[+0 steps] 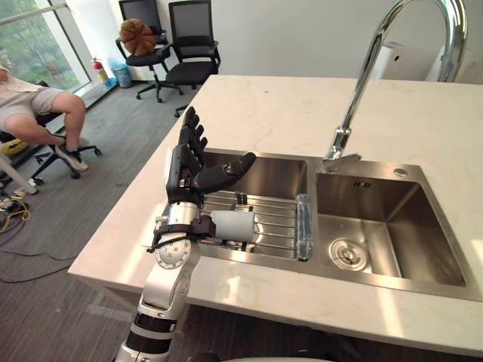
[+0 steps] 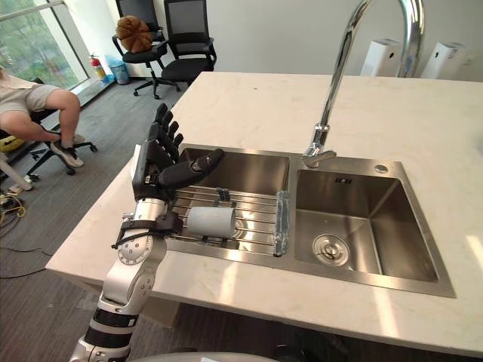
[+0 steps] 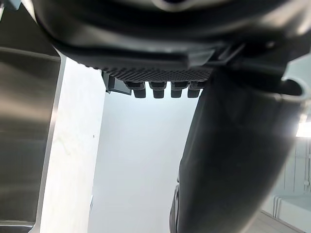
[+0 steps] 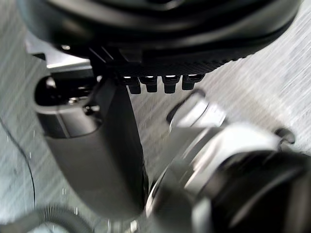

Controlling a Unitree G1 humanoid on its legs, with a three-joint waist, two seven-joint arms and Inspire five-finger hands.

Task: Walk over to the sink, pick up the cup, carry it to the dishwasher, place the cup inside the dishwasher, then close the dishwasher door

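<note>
Cup (image 1: 230, 225) is lying on its side on the wire rack (image 1: 278, 219) in the left basin of the sink (image 1: 290, 172). It is sitting low beside the wrist of the left hand (image 1: 183, 167), on the thumb's side, and nothing is touching it. That hand is hovering above the basin's outer edge with its fingers straight and spread, pointing up and away, and its thumb is reaching out over the rack; it is gripping nothing. The right hand (image 4: 99, 160) is hanging over the floor with its fingers relaxed and empty.

The main risk, as I judge it, is that the hand is sitting beyond and above the cup rather than around it. If it is lowered from this pose, the fingers are likely to land on the bars past the cup while the wrist nudges it. A smooth cup on its side is apt to roll along the bars, out of reach of the thumb. Fingertips could also slip between the bars and jam, and the basin wall beside the hand is leaving little room to turn the palm.
</note>
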